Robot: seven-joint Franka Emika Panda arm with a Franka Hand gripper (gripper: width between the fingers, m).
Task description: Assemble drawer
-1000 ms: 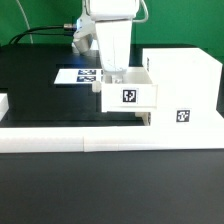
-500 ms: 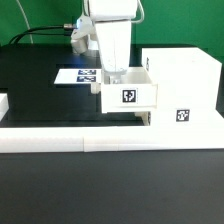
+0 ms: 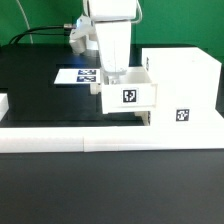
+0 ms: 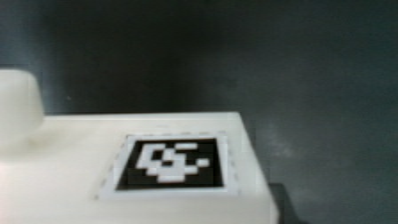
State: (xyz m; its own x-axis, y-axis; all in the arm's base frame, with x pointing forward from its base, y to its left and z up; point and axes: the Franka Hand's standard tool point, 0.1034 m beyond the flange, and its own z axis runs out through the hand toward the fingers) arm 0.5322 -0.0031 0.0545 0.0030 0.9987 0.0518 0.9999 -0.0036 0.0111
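White tray (image 3: 128, 93) sat against big case (image 3: 178, 92), on its left side. Tray and gripper moved slightly left in last second. Gripper (image 3: 113, 74) sat at tray; grip hidden, could not tell. Tray seemed to slide slightly out.

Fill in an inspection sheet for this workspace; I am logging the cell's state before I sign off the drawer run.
Surface: black table, bounded in front by a long low white rail.
Job's things: large white case at the exterior view's right; small tray held level against its side, tag facing the camera.
Clutter: marker board flat behind the tray; white object at the left edge, unidentifiable.
Grippers: pincer reaches down into the tray; fingers hidden.
Cables: dark cable at the back.
Surroundings: green backdrop.
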